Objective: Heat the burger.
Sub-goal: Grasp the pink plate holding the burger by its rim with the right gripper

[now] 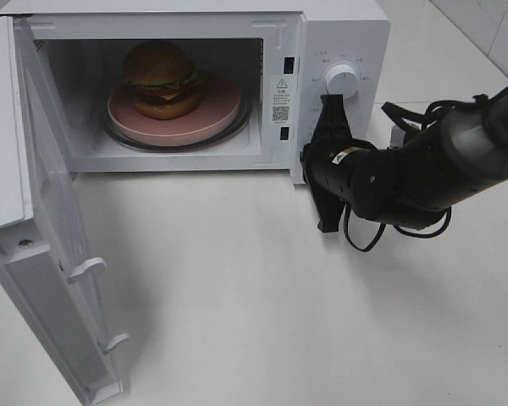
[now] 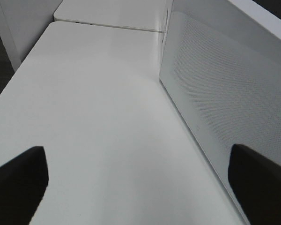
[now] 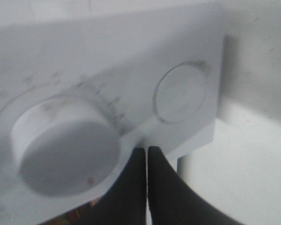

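Observation:
The burger (image 1: 162, 78) sits on a round pink plate (image 1: 213, 114) inside the open microwave (image 1: 322, 25). My right gripper (image 1: 331, 103) is shut with nothing in it. Its tips rest against the control panel just below the white knob (image 1: 342, 79). In the right wrist view the closed fingertips (image 3: 146, 157) sit between the large knob (image 3: 65, 150) and a round button (image 3: 180, 98). My left gripper (image 2: 136, 161) is open and empty over bare table beside the microwave door's perforated panel (image 2: 225, 84). It does not show in the exterior high view.
The microwave door (image 1: 51, 220) hangs wide open to the left, reaching toward the table's front edge. The white table (image 1: 262, 288) spreads in front of the oven. My right arm (image 1: 423, 169) and its cables lie at the right of the microwave.

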